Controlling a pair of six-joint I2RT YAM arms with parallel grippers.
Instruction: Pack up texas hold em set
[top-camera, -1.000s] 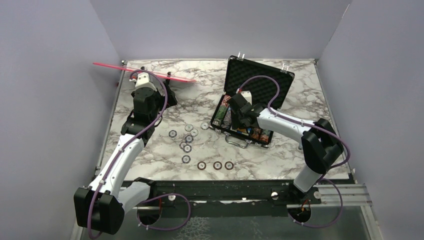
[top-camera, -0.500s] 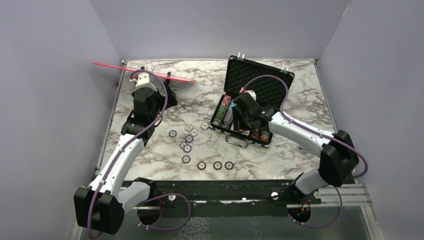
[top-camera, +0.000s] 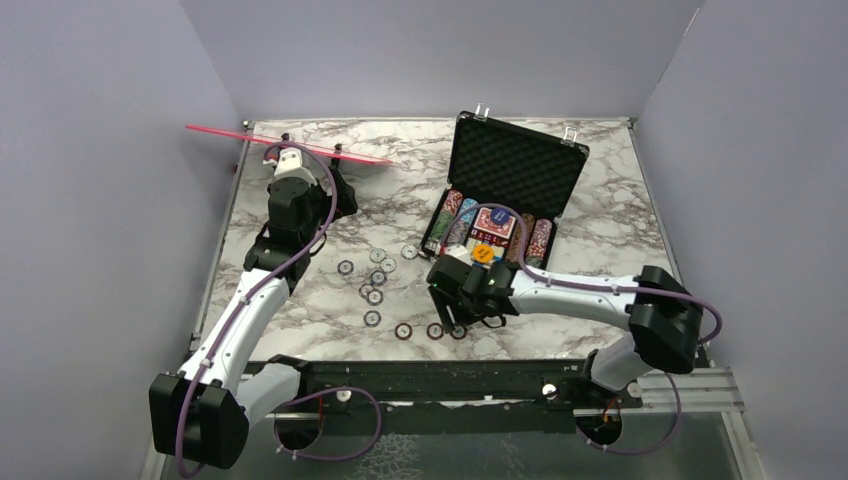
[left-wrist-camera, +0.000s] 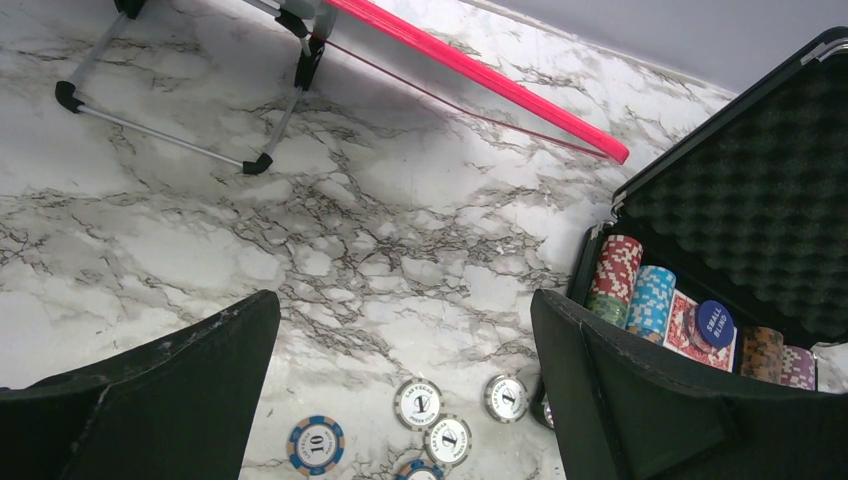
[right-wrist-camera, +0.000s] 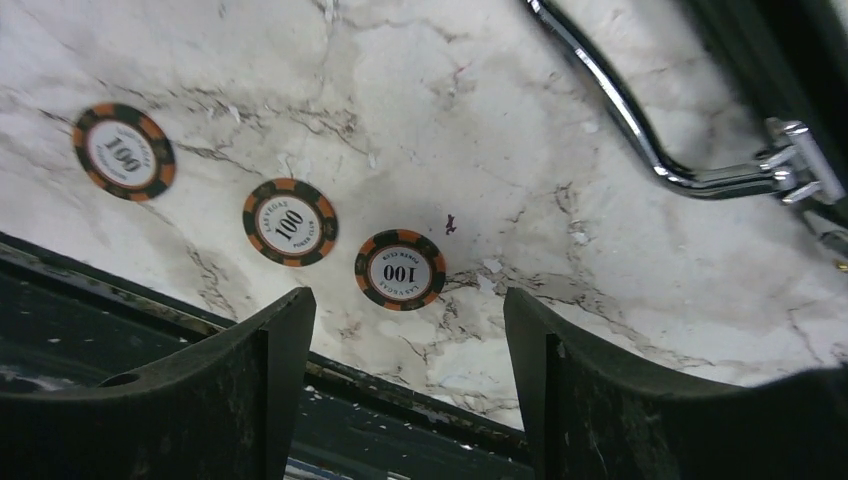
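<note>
Marble table (top-camera: 610, 220): carries the whole set.
Left gripper (left-wrist-camera: 402, 330): jaws wide apart, empty, over the far-left corner.
Loose chips (top-camera: 375, 285): mid-table, with three 100 chips (right-wrist-camera: 290, 222) at the near edge; probably hard, thin and slippery; pinch across opposite rims.
Right gripper (right-wrist-camera: 408, 310): jaws apart, empty, above the 100 chips.
Briefcase (top-camera: 515, 165): open, right half, towards the far edge; probably rigid and heavy; lift by chrome handle (right-wrist-camera: 620, 120).
Writing: "100"; "10" chip (left-wrist-camera: 316, 445); "1" chip (left-wrist-camera: 418, 403); "SMALL BLIND" button (left-wrist-camera: 715, 322).
</note>
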